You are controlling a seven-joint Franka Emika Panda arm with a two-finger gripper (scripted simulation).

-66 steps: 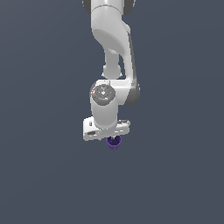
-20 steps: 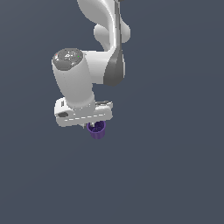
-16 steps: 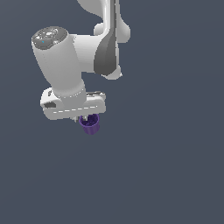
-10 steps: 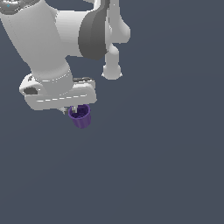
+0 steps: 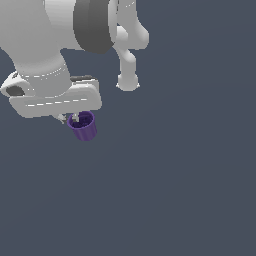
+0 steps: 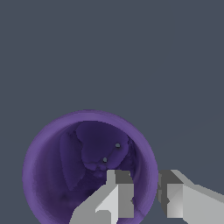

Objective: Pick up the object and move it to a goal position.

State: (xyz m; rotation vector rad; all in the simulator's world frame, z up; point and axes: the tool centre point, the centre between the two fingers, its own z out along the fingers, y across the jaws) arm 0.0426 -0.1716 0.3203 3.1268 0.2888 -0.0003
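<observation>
One arm, one cup, plain grey-blue backdrop in both views.

Exterior view: white Panda arm [image 5: 60, 35] fills the upper part toward the exterior view's left, big grey band at one joint, another rounded link hanging just beside it toward the exterior view's right. The flat white hand block sits below the wrist, tilted a little. Under it the gripper [image 5: 75, 119] points down, mostly hidden by the block; only two short light fingertips are clear, and one dips inside the mouth of the purple cup [image 5: 83, 126]. Cup hangs right under the hand block, rim touching or nearly touching its underside, body slightly tapered and tilted, dark inside. No surface is seen under the cup (no shadow, no table edge), so it looks held up in the air.

Wrist view: cup [image 6: 43, 175] seen from above, round purple rim, dark hollow interior with mottled shading and two small dots. Gripper [image 6: 144, 194] has one grey finger [image 6: 119, 197] inside the cup and the other outside, with the cup wall between them, so it is clamped on the wall, pinching the rim. Rest of the frame is flat background.
</observation>
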